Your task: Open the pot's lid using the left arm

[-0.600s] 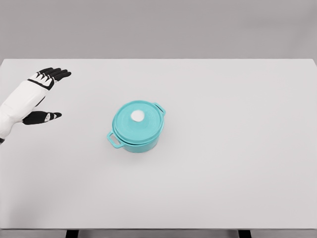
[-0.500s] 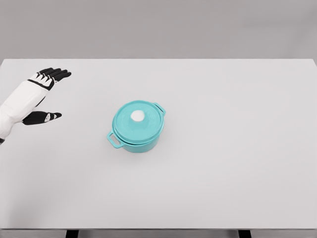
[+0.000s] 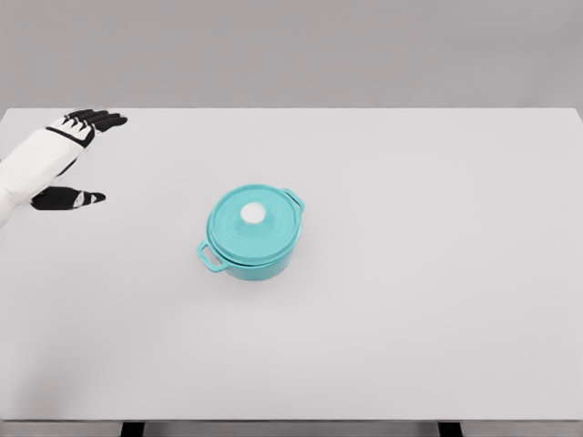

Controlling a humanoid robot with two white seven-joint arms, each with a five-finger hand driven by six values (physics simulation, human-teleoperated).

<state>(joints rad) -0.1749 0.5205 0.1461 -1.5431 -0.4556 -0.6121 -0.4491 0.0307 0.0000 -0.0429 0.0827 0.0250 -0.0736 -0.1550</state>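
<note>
Your left hand (image 3: 56, 159) is up at the far left edge, white back of the hand facing the camera, black fingers (image 3: 98, 118) stretched out flat toward the right and the thumb (image 3: 71, 198) splayed below them. It's open, holding nothing, and it sits over the back-left part of the tabletop (image 3: 437, 300), well apart from the pot. Its arm runs off the left side of the picture.

Move your eye right and you reach the pot (image 3: 252, 233), teal, round, standing upright a little left of the tabletop's middle. The lid (image 3: 250, 221) is on, seated flush on the rim, closed all the way round. Its white knob (image 3: 253, 212) sits dead centre on top, untouched. You can see two loop handles on the pot: one (image 3: 211, 257) sticking out at the lower left, toward you, and one (image 3: 293, 198) at the upper right, away from you. So the pot is turned on a diagonal relative to the tabletop's edges.

Right of the pot, you've got plain white tabletop all the way to the far edge, with a grey wall (image 3: 364, 50) behind.
</note>
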